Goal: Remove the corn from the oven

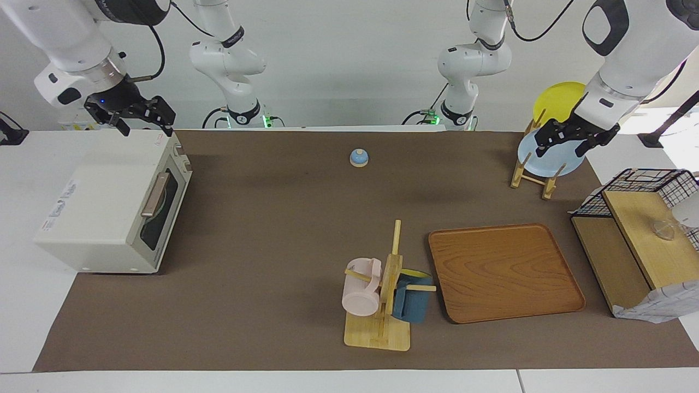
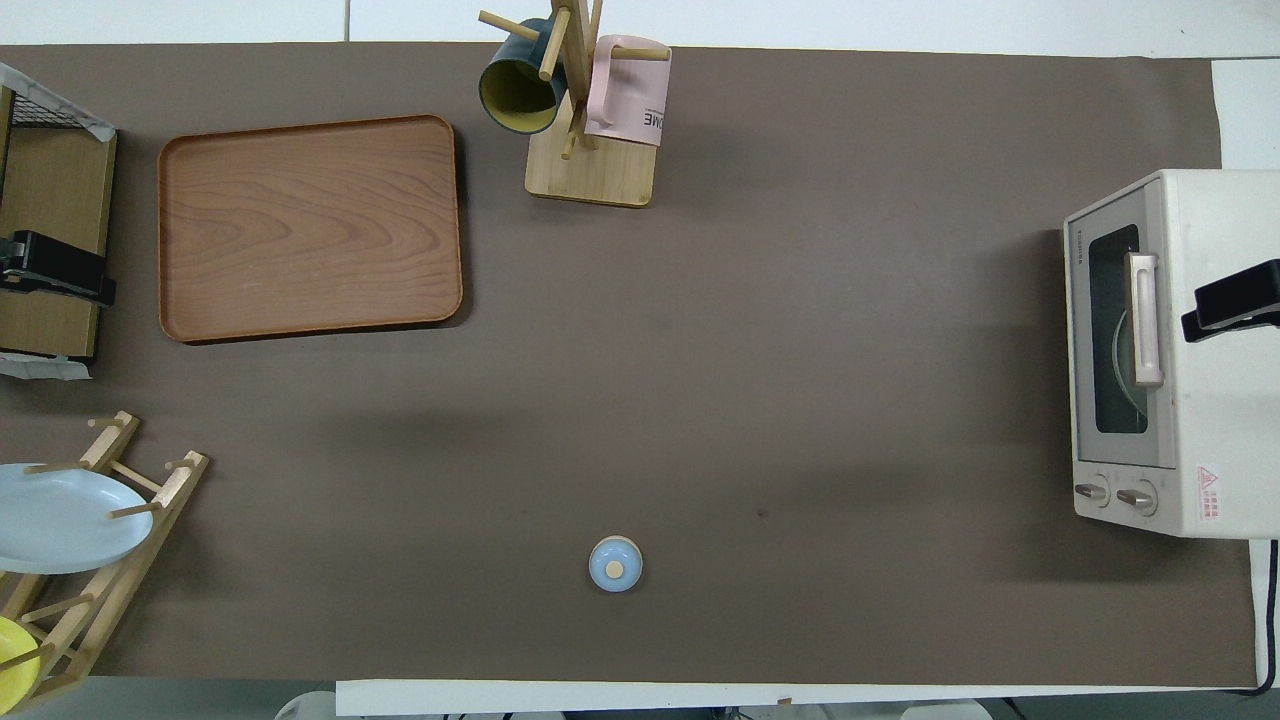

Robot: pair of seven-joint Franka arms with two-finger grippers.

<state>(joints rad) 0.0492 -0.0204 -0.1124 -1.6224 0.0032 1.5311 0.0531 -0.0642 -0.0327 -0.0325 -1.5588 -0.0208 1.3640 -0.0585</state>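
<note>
The cream-white oven (image 1: 104,213) stands at the right arm's end of the table, its dark glass door shut and its tan handle (image 1: 154,194) across the door. It also shows in the overhead view (image 2: 1200,350). The corn is not in view in either frame. My right gripper (image 1: 146,126) hangs open and empty over the middle of the oven's top. My left gripper (image 1: 562,146) hangs open and empty near the wooden box at the left arm's end.
A blue bell (image 1: 359,158) sits mid-table near the robots. A mug tree (image 1: 382,305) holds a pink and a blue mug. Beside it lies a wooden tray (image 1: 502,273). A black wire basket (image 1: 644,188) and a wooden box (image 1: 639,240) stand at the left arm's end.
</note>
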